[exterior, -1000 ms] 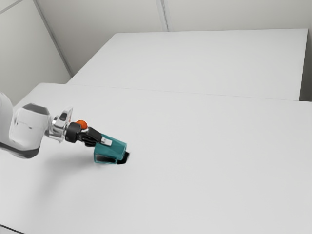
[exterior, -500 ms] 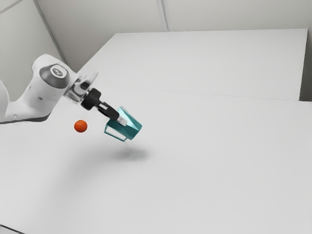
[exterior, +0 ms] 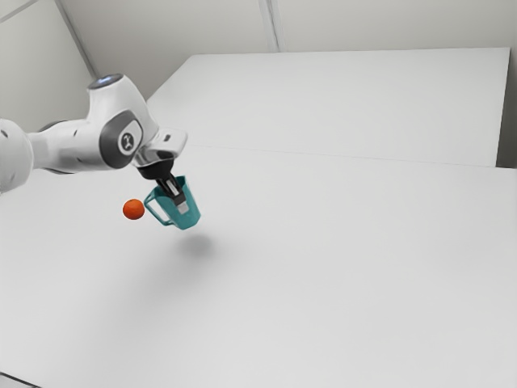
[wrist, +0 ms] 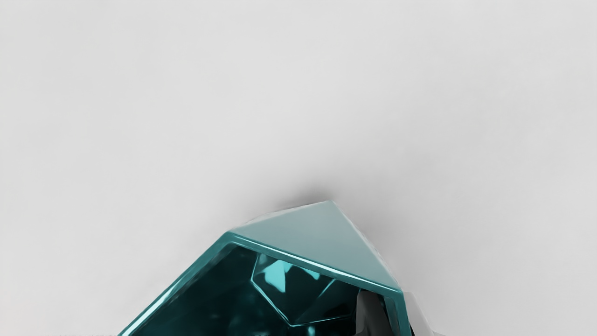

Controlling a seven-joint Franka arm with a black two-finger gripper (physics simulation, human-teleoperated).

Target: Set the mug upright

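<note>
At the near edge of the exterior view, toward its left, a thin dark line [exterior: 20,380] crosses the corner. Beyond it spreads the white counter [exterior: 339,307], with a soft shadow [exterior: 196,245] beneath the teal mug [exterior: 188,217]. The mug is held in the air above the counter, tilted, its mouth upward and leaning toward the exterior view's left, its base slanting toward the right. The handle [exterior: 158,212] is on the left side. The hand [exterior: 181,206] is pinching the mug's wall: in the wrist view one dark finger [wrist: 371,315] goes inside the mouth, and the other, paler at its tip, lies against the outside. The white arm [exterior: 117,133] reaches in from the left. An orange ball [exterior: 133,209] shows near the handle, farther left. On the far side stand a second white surface [exterior: 339,105] and, behind it, a pale wall [exterior: 186,24]
</note>
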